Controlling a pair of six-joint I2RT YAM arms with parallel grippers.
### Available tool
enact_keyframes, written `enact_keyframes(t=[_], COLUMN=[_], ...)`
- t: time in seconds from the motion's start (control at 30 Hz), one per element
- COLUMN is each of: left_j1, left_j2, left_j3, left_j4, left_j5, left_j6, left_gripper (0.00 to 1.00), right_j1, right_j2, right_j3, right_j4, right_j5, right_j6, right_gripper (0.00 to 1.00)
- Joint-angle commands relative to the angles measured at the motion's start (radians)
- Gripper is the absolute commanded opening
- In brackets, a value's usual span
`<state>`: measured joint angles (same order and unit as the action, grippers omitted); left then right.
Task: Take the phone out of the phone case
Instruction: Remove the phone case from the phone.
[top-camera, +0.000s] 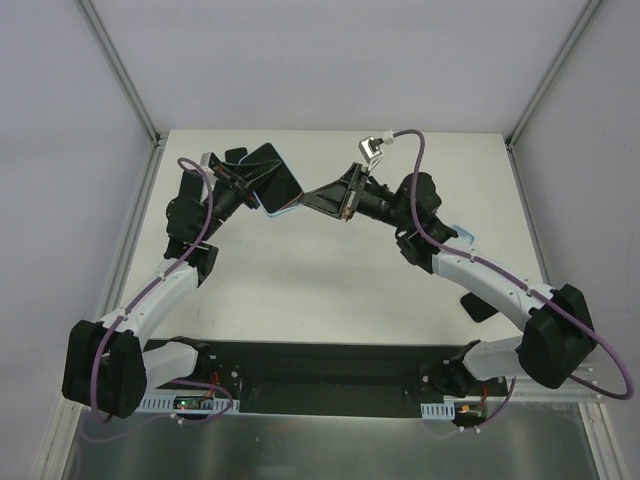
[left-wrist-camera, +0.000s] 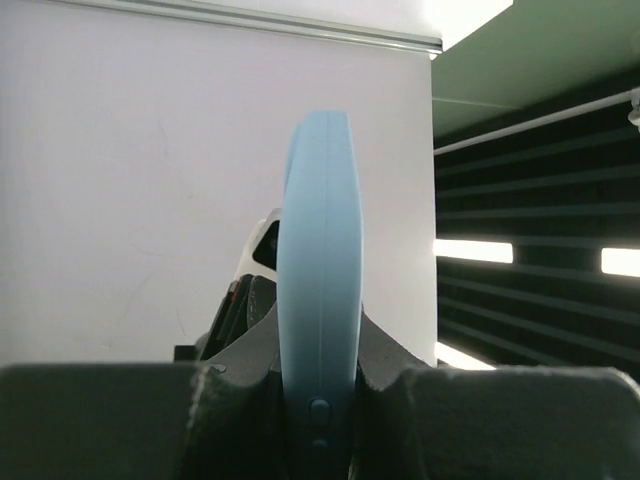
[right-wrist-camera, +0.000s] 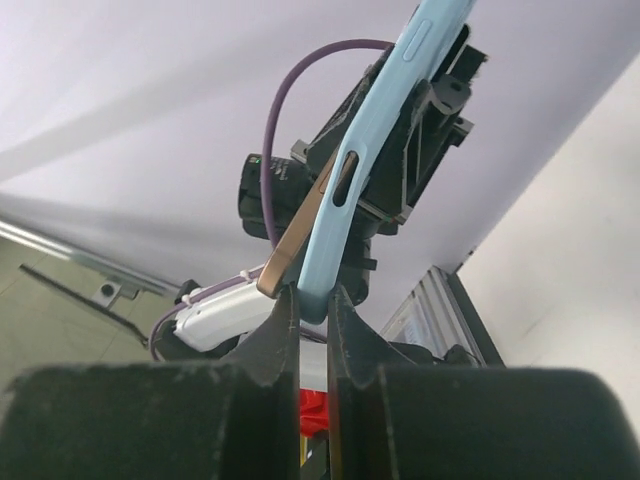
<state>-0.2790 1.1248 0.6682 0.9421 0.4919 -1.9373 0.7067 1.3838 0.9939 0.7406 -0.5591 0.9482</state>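
A phone with a dark screen (top-camera: 276, 176) sits in a light blue case (top-camera: 284, 209), held in the air over the back of the table between both arms. My left gripper (top-camera: 243, 186) is shut on the cased phone; in the left wrist view the case's edge (left-wrist-camera: 320, 260) stands upright between the fingers (left-wrist-camera: 240, 350). My right gripper (top-camera: 318, 196) is shut on one corner of the case (right-wrist-camera: 372, 135). There the bronze edge of the phone (right-wrist-camera: 296, 240) has lifted out of the case, beside the left finger (right-wrist-camera: 285, 325).
The white table (top-camera: 330, 290) lies below, fenced by aluminium posts (top-camera: 130, 85) and grey walls. The left arm with its purple cable (right-wrist-camera: 275, 150) faces the right wrist camera. The black base plate (top-camera: 320, 370) runs along the near edge.
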Motion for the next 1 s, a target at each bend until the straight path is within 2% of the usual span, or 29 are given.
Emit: enact_keyframes(t=[0.0, 0.07, 0.17, 0.3, 0.4, 0.57, 0.67, 0.8, 0.97], left_j1=[-0.060, -0.060, -0.063, -0.071, -0.077, -0.088, -0.091, -0.100, -0.104], left_j2=[-0.048, -0.043, -0.034, -0.031, -0.028, -0.017, 0.001, 0.059, 0.107], left_j3=[0.105, 0.119, 0.149, 0.163, 0.156, 0.157, 0.151, 0.139, 0.156], left_j4=[0.222, 0.218, 0.201, 0.155, 0.153, 0.141, 0.130, 0.213, 0.294], left_j5=[0.204, 0.224, 0.267, 0.300, 0.307, 0.330, 0.344, 0.361, 0.379], left_j6=[-0.077, -0.066, -0.025, 0.049, 0.087, 0.150, 0.187, 0.184, 0.162], left_gripper=[0.00, 0.00, 0.00, 0.00, 0.00, 0.00, 0.00, 0.00, 0.00], right_j1=[-0.013, -0.010, -0.009, -0.003, -0.001, 0.004, 0.020, 0.054, 0.095], right_j2=[0.072, 0.090, 0.112, 0.133, 0.150, 0.176, 0.210, 0.280, 0.348], right_j3=[0.066, 0.100, 0.159, 0.210, 0.232, 0.235, 0.288, 0.379, 0.422], right_j4=[-0.541, -0.610, -0.658, -0.687, -0.692, -0.612, -0.574, -0.572, -0.563], right_j5=[0.277, 0.278, 0.275, 0.268, 0.258, 0.220, 0.147, 0.000, -0.093], right_j6=[-0.177, -0.192, -0.204, -0.210, -0.192, -0.149, -0.144, -0.189, -0.236], right_gripper=[0.01, 0.01, 0.21, 0.33, 0.39, 0.40, 0.39, 0.37, 0.37])
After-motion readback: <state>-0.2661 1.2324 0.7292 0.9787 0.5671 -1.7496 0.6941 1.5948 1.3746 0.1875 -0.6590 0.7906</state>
